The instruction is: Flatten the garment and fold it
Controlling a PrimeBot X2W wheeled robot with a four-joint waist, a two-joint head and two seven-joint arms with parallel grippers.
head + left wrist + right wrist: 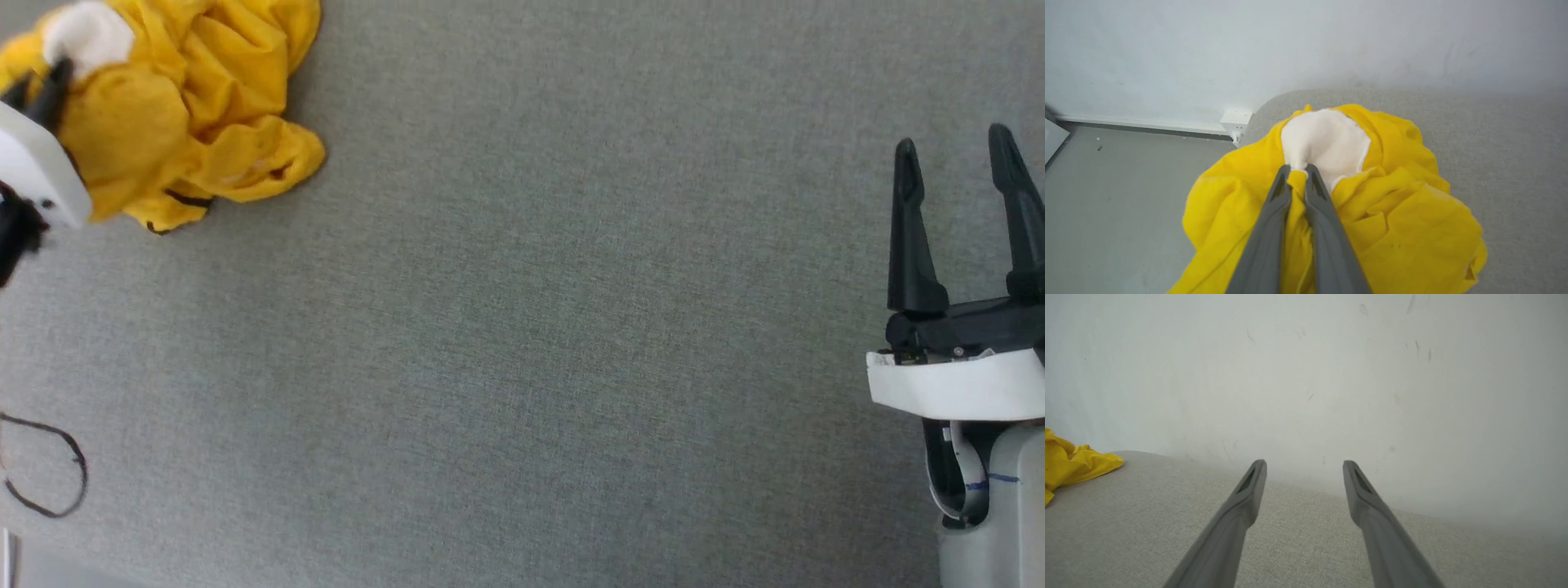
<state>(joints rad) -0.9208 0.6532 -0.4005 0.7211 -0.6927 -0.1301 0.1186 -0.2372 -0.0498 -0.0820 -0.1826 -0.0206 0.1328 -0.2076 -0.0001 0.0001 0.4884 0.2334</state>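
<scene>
At the far left of a grey cloth-covered table [522, 343], the garment [196, 106], a mustard-yellow T-shirt, lies crumpled in a heap near the table's corner. The left gripper [1298, 168] is clamped on a fold of it, just below a white patch [1327, 139]. Far right, well apart from the shirt, the right gripper [953, 140] hovers, jaws spread wide, holding nothing. Flattening seems barely begun. The next move likely calls for drawing the shirt toward the centre, where the free gripper can reach it.
</scene>
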